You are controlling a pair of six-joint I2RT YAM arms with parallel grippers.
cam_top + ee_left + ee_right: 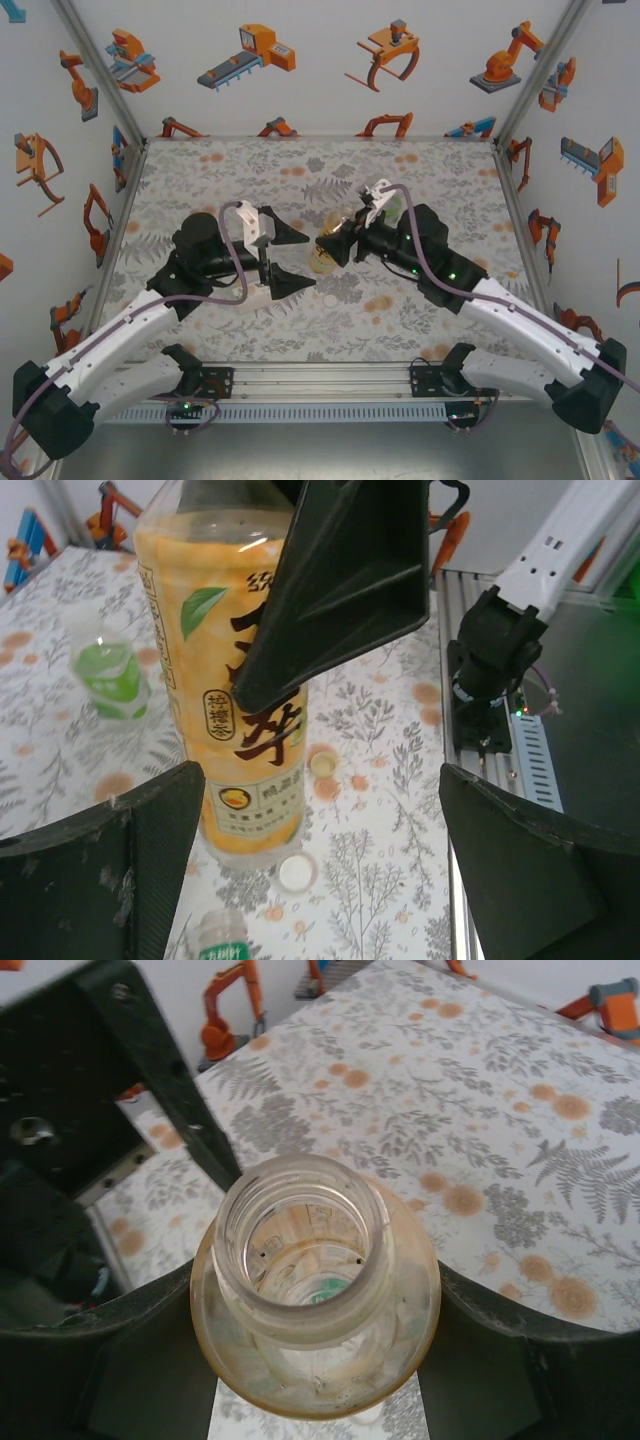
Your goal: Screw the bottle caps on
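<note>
Three bottles are on or above one table (200,170): one tea bottle (225,680) held up at the middle by the right gripper, one small green bottle (108,675) far and to the right of it, and one pale bottle (222,938) to the left, of which little shows. Two loose caps lie on the near side of the tea bottle: one white cap (297,872) and one pale cap (322,765). There are two arms, the left arm (130,330) and the right arm (520,320). Each has one gripper, the left gripper (302,262) and the right gripper (334,248), so four fingers in all.

Lit brightly and evenly, with only soft shadows on the table (200,170). Blurred slightly at the near fingers (90,870); glared faintly on the amber bottle (200,570).
</note>
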